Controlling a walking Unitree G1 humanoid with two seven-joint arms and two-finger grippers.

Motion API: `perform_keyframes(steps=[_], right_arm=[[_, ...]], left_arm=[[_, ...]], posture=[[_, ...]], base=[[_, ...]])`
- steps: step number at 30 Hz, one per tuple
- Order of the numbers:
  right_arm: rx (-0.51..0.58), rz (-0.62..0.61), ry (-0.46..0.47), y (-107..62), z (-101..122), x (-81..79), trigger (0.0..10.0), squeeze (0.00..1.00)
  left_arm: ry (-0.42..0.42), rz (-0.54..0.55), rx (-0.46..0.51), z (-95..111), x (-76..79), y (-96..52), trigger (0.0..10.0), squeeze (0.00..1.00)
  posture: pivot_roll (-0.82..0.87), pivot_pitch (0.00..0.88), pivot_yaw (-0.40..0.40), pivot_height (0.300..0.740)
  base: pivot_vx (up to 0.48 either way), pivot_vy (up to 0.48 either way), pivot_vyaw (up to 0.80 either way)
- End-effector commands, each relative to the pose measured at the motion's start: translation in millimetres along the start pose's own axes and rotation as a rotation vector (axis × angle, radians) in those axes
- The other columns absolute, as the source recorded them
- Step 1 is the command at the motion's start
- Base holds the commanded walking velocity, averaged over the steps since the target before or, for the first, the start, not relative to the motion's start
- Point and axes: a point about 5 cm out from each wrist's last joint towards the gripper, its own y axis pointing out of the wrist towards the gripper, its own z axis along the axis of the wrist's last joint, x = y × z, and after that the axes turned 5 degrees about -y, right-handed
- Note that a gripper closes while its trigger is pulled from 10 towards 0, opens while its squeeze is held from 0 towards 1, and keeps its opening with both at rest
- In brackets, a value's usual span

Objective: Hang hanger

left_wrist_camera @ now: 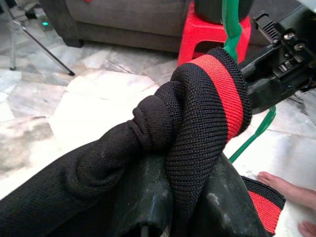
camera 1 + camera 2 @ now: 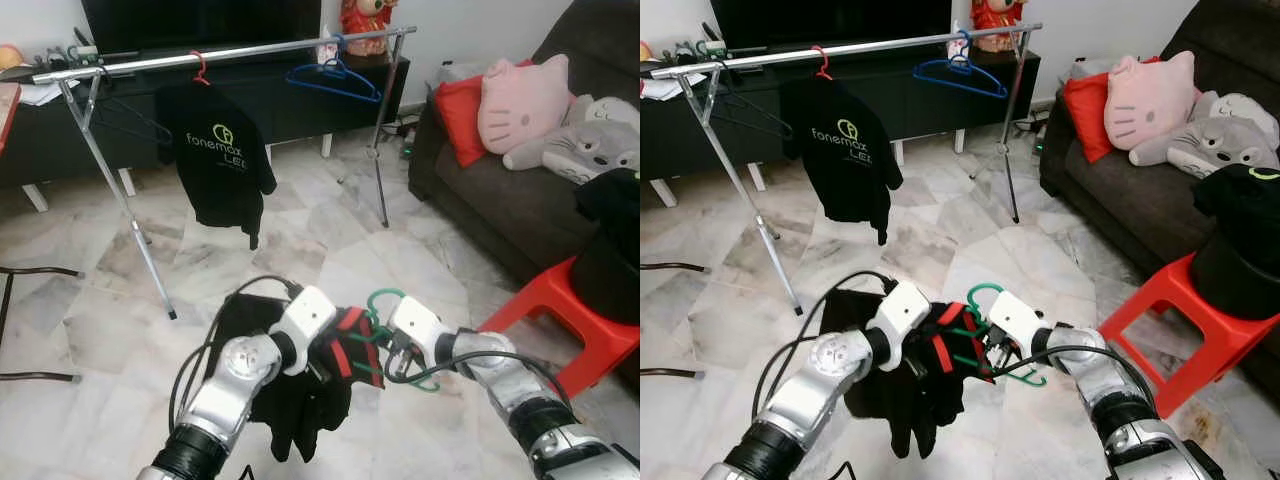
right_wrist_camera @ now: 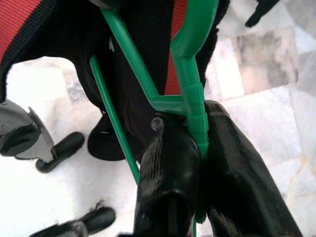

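Head cams: green hanger [image 2: 385,335] with the black-and-red garment [image 2: 325,385] sits low between both arms, well short of the rail [image 2: 230,52], which has free span between the hung black shirt [image 2: 218,160] and the blue hanger [image 2: 335,78]. Left wrist: left gripper [image 1: 170,197] is clamped on bunched knit fabric. Right wrist: right gripper [image 3: 197,158] is pinched tight on the hanger neck, so I'd keep the hook upright, lift above the rail, then drop it over that gap.

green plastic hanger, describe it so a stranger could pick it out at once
Below the silver clothes rail, the right gripper pinches the green plastic hanger at its neck. A black garment with red bands drapes from it; the rail's hangers are red, blue and black.
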Motion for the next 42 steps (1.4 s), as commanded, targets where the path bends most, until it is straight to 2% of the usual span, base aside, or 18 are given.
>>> perform_keyframes(steps=[1,5,10,11,12,13,14,18,20,22,23,25,34,36,37,38,39,42], right_arm=[[-0.033,-0.14,0.107,-20.0,-12,22.5,0.0,0.0],[-0.032,-0.156,0.121,-20.3,-10,26.4,0.0,0.0],[-0.007,-0.16,0.163,-19.2,-6,28.5,0.0,0.0],[0.012,-0.153,0.194,-18.0,-3,29.0,0.0,0.0],[0.012,-0.153,0.194,-18.0,-3,29.0,0.0,0.0],[0.028,-0.138,0.202,-17.0,0,29.1,0.0,0.0],[0.028,-0.132,0.189,-16.9,2,29.8,0.0,0.0],[0.024,-0.129,0.175,-17.0,3,30.3,0.0,0.0],[-0.095,-0.125,0.018,-21.3,-5,31.1,0.0,0.0],[-0.192,-0.114,-0.101,-25.2,-13,31.3,0.0,0.0],[-0.215,-0.113,-0.127,-26.3,-15,31.6,0.0,0.0],[-0.252,-0.112,-0.162,-28.0,-18,32.0,0.0,0.0],[-0.258,-0.103,-0.156,-29.2,-21,31.3,0.0,0.0],[-0.254,-0.112,-0.149,-28.9,-20,32.0,0.0,0.0],[-0.25,-0.116,-0.142,-28.7,-20,32.3,0.0,0.0],[-0.219,-0.12,-0.109,-27.7,-17,32.9,0.0,0.0],[-0.166,-0.127,-0.051,-26.0,-12,33.8,0.0,0.0],[-0.104,-0.134,0.017,-23.9,-5,35.0,0.0,0.0]], left_arm=[[0.016,-0.065,-0.019,-3,10.4,0.8,0.0,0.0],[0.084,-0.151,-0.083,-11,21.7,0.8,0.0,0.0],[0.121,-0.161,-0.11,-15,24.9,2.1,0.0,0.0],[0.161,-0.158,-0.132,-17,26.2,4.1,0.0,0.0],[0.161,-0.158,-0.132,-17,26.2,4.1,0.0,0.0],[0.209,-0.166,-0.161,-21,28.8,6.0,0.0,0.0],[0.239,-0.174,-0.178,-23,31.2,7.4,0.0,0.0],[0.253,-0.18,-0.187,-24,32.7,8.2,0.0,0.0],[0.3,-0.233,-0.2,-21,34.5,6.1,0.0,0.0],[0.333,-0.302,-0.219,-21,36.9,1.8,0.0,0.0],[0.34,-0.321,-0.228,-21,37.7,0.1,0.0,0.0],[0.349,-0.342,-0.241,-23,39.0,-1.4,0.0,0.0],[0.363,-0.302,-0.246,-24,36.3,1.4,0.0,0.0],[0.363,-0.28,-0.244,-24,34.9,2.3,1.6,0.0],[0.362,-0.269,-0.245,-23,34.1,2.8,1.6,0.0],[0.365,-0.251,-0.238,-22,32.6,3.8,8.2,0.0],[0.363,-0.218,-0.227,-21,29.7,5.8,10.0,0.0],[0.339,-0.187,-0.199,-18,27.5,7.9,10.0,0.0]], posture=[[-0.06,0.0,-0.101,0.74],[-0.06,0.0,-0.107,0.74],[-0.06,0.0,-0.11,0.74],[-0.06,0.0,-0.115,0.74],[-0.06,0.0,-0.115,0.74],[-0.06,0.0,-0.115,0.74],[-0.07,0.0,-0.118,0.74],[-0.07,0.0,-0.118,0.74],[-0.07,0.0,-0.124,0.74],[-0.07,0.0,-0.124,0.74],[-0.07,0.0,-0.124,0.74],[-0.07,0.0,-0.129,0.74],[-0.07,0.0,-0.133,0.74],[-0.07,0.0,-0.133,0.74],[-0.07,0.0,-0.133,0.74],[-0.07,0.0,-0.135,0.74],[-0.07,0.0,-0.135,0.74],[-0.07,0.0,-0.135,0.74]], base=[[0.0,0.0,0.0],[0.0,0.0,0.0],[0.0,0.0,0.0],[0.0,0.0,0.0],[0.0,0.0,0.0],[0.0,0.0,0.0],[0.0,0.0,0.0],[0.0,0.0,0.0],[0.0,0.0,0.0],[0.0,0.0,0.0],[0.0,0.0,0.0],[0.0,0.0,0.0],[0.0,0.0,0.0],[0.0,0.0,0.0],[0.0,0.0,0.0],[0.0,0.0,0.0],[0.0,0.0,0.0],[0.0,0.0,0.0]])
